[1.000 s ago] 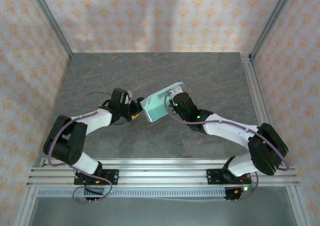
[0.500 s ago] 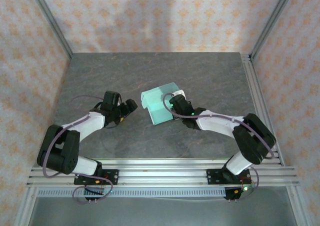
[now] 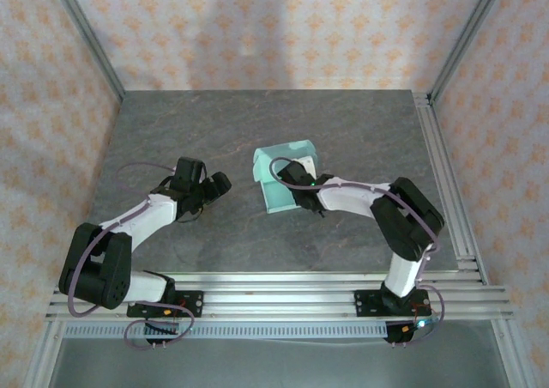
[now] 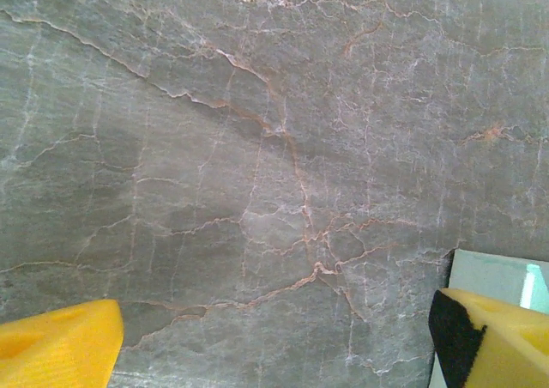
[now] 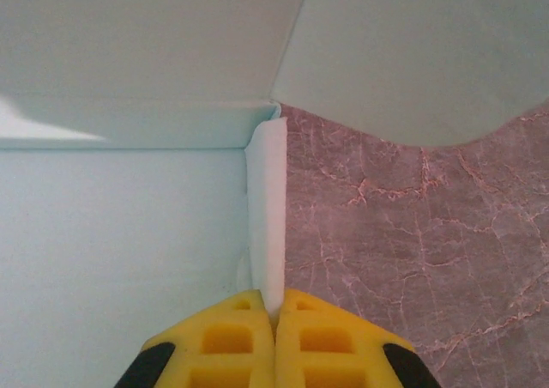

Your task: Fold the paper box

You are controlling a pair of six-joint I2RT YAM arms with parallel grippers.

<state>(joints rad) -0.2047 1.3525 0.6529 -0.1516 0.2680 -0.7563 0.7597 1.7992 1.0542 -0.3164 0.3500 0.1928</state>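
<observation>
Matt smooth thin card: paper box [image 3: 276, 201]. Smooth veined stone-look surface: table [image 3: 343, 122].

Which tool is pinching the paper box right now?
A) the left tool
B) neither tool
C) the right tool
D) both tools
C: the right tool is shut on a thin upright wall of the paper box, while the left tool stands open over the table.

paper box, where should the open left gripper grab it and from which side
Likely its left edge, coming in low from the left. The paper box is thin card, so only an edge or wall can be pinched; the right gripper is shut on one wall, and the open left gripper faces the free left side.
</observation>
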